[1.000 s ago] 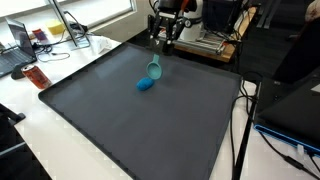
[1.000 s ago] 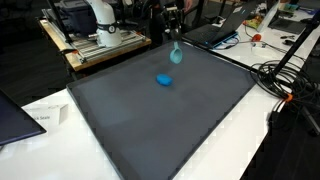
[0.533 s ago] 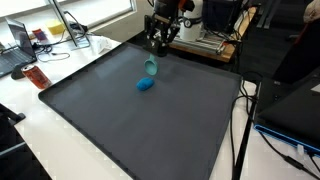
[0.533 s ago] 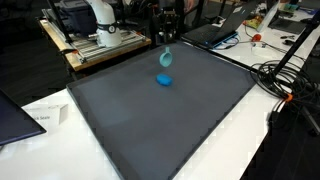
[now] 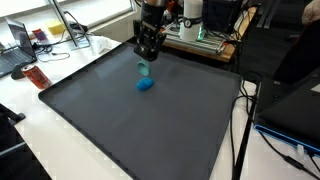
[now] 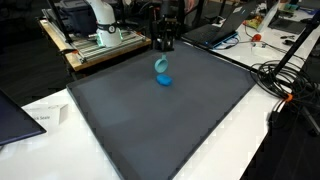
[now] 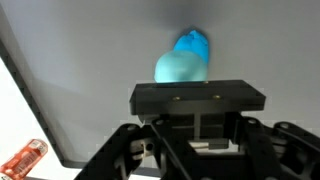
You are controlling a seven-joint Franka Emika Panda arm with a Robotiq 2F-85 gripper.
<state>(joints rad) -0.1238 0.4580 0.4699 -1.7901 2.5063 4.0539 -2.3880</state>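
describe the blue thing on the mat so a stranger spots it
Find the big dark mat. Toward its robot-side edge, below the end effector, lies a small bright blue lump. The paler teal cup above it is held; the lump rests on the mat.

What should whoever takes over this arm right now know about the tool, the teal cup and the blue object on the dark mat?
Tool: shut on the teal cup, gripped from above, near one edge of the dark mat.
Blue object: lies on the mat below the cup, clear of the tool. The wrist view shows it just beyond the cup.
Done: the cup is in the grip.
Left: the cup is not yet released and the blue object is not gripped.
Cup: its base touches neither the mat nor the blue object.
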